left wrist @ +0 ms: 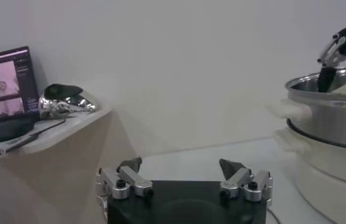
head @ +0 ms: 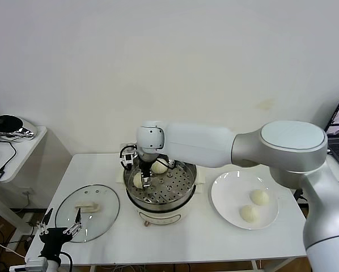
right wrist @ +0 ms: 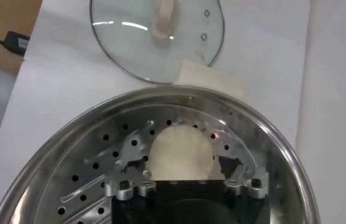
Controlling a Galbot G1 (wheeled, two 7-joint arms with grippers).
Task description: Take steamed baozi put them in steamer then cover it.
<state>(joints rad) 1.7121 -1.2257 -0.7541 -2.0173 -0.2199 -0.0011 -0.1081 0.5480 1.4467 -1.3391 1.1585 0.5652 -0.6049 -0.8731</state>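
Loading: right gripper [right wrist: 182,173] open astride second baozi [right wrist: 180,152] in steamer [head: 183,195]
Plate [head: 226,195]: two remained
Cover [head: 87,212]: off
Left gripper [left wrist: 183,176]: open, idle

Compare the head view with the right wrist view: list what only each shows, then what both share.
Only the head view: the white plate holding two baozi, a second baozi at the back of the steamer, and the left pincer, open and held above the table beside the lid.

Only the right wrist view: close up, the right pincer standing open around a baozi on the perforated tray.

Both: the steamer, the glass lid lying on the table beside it, that baozi and the right pincer.
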